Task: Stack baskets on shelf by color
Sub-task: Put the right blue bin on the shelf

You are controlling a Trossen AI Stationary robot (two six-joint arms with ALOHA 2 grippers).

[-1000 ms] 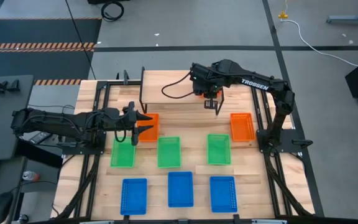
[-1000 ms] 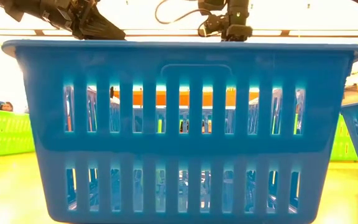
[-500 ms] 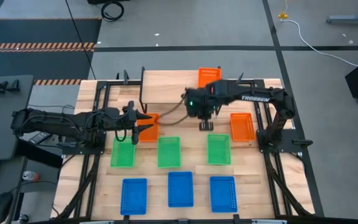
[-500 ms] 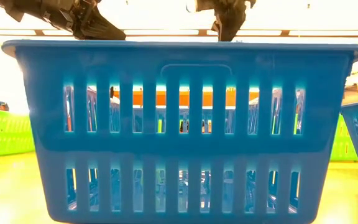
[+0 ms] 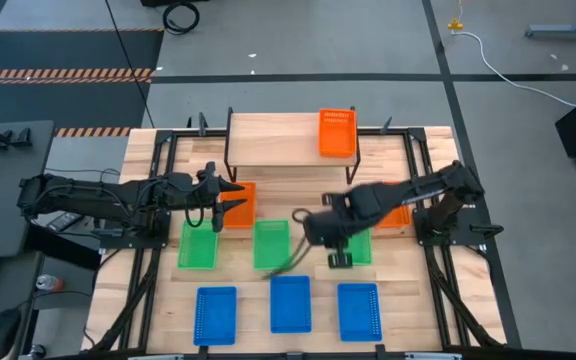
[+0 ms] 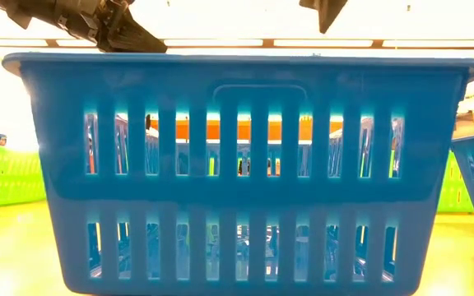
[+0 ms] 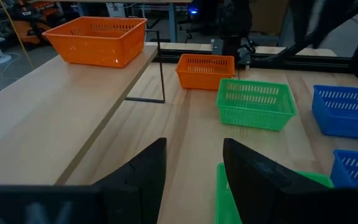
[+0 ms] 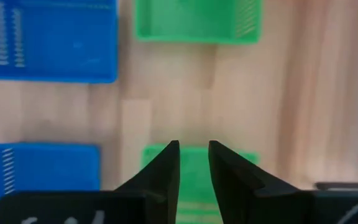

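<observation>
- On the shelf (image 5: 268, 140), toward its right end, sits one orange basket (image 5: 336, 132), well apart from both claws.
- Over the desk (image 5: 408, 275), the right claw (image 5: 340, 259) hangs above the right green basket (image 5: 358, 246), fingers slightly parted, empty.
- The left claw (image 5: 217, 205) hovers released beside the left orange basket (image 5: 240, 204).

Robotics lab or workshop floor. Slatted wooden tabletop (image 5: 408, 290) sits on a black metal frame, 2 dark arms bolted at its sides. Bare grey concrete floor (image 5: 298, 40) all round, with a black-and-orange hazard-striped mat (image 5: 58, 72), a coiled black cable (image 5: 180, 14) and a loose white cable (image 5: 498, 55) trailing across it. Low view shows long ceiling light strips (image 6: 220, 41). Left wrist view shows more frames and equipment behind the table.
</observation>
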